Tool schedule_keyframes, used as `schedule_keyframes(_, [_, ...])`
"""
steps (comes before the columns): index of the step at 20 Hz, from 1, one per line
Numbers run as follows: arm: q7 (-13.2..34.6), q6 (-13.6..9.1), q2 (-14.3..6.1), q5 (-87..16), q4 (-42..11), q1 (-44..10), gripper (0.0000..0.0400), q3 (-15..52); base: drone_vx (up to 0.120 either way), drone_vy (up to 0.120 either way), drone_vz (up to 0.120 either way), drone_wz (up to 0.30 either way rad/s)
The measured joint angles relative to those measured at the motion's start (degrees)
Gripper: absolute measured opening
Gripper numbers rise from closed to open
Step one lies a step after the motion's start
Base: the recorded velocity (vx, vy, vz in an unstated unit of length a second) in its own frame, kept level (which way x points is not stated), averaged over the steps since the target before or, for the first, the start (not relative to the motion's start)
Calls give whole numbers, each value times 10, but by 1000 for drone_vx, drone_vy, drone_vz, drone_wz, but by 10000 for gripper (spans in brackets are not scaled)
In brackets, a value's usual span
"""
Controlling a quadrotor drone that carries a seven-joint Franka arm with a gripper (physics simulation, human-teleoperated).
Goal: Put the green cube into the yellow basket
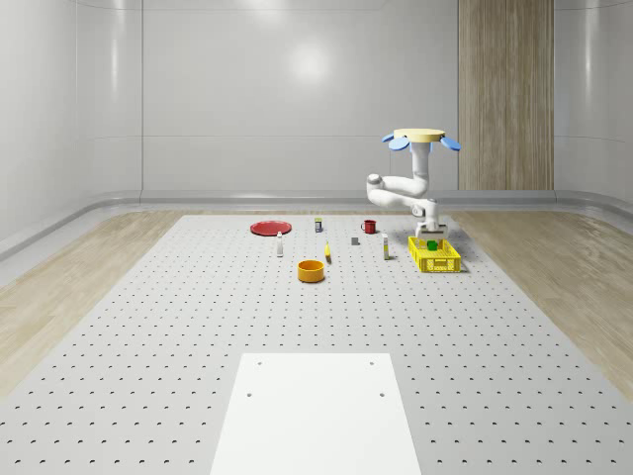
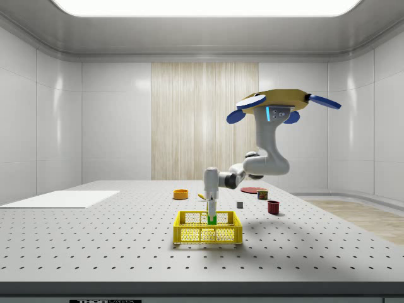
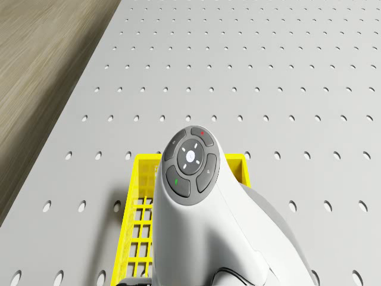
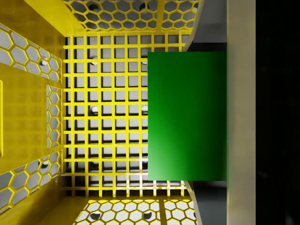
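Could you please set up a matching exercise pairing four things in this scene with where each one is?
Things:
1. cube
2. drone
3. orange bowl
4. red plate

Places:
A. hovering above the table, beside the basket
B. far across the table, towards the whole-scene view's left
C. inside the basket, at the pincer
D. on the table, towards the whole-scene view's left of the basket, nearer than the plate

Pairs: 1-C, 2-A, 3-D, 4-B

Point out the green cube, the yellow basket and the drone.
green cube [image 4: 186, 116]: wrist view, middle of its green face.
yellow basket [image 2: 208, 236]: side view, its near wall.
drone [image 2: 275, 98]: side view, its yellow body.
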Motion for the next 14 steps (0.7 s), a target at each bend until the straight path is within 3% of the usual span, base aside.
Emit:
schedule_keyframes(3, [1, 7, 1, -18, 7, -5, 250, -20, 0, 0, 0, 0])
schedule_keyframes(7, [-2, 9, 4, -30, 11, -7, 345, -31, 0, 0, 0, 0])
schedule_keyframes(14, [-6, -10, 6, 2, -3, 3, 390, 6, 0, 0, 0, 0])
